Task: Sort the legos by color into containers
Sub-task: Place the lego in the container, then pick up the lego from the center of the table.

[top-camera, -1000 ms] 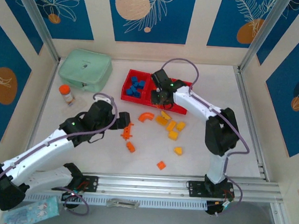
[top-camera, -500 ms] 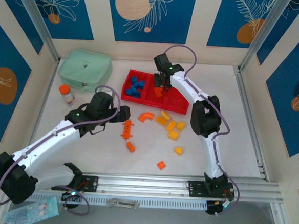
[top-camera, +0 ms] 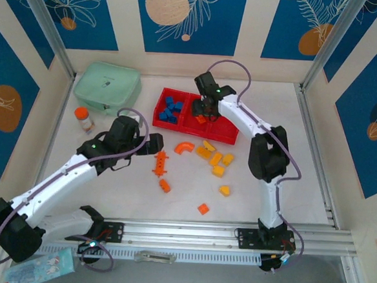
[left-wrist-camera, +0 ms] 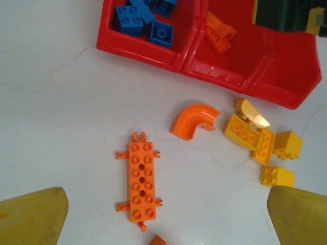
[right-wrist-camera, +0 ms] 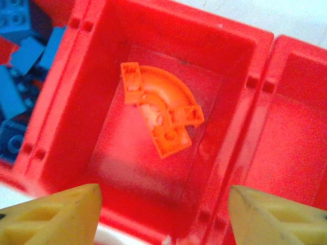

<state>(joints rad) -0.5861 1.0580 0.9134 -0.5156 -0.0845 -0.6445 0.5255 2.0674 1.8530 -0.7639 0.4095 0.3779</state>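
The containers are three compartments of one red tray [top-camera: 226, 136] [left-wrist-camera: 219, 77] [right-wrist-camera: 259, 82]. Blue legos [top-camera: 170, 109] [left-wrist-camera: 138, 20] fill the left one. An orange arch [right-wrist-camera: 161, 113] lies on another orange piece in the middle one [top-camera: 201, 120]. My right gripper [top-camera: 207, 106] [right-wrist-camera: 163, 214] hovers over that compartment, open and holding nothing. My left gripper [top-camera: 154, 147] [left-wrist-camera: 166, 219] is open above a long orange plate [top-camera: 160, 161] [left-wrist-camera: 140, 181]. On the table lie an orange arch [top-camera: 184, 147] [left-wrist-camera: 194, 120] and several yellow legos [top-camera: 214, 159] [left-wrist-camera: 255, 139].
Two small orange blocks [top-camera: 164, 186] [top-camera: 203, 208] and a yellow piece [top-camera: 224, 190] lie nearer the arm bases. A mint-green box [top-camera: 107, 87] and an orange-capped bottle [top-camera: 82, 118] stand at the back left. Metal rails border the right and near edges.
My right gripper has opened over the middle compartment, and the orange piece now lies free inside. My left gripper has shifted slightly over the long orange plate.
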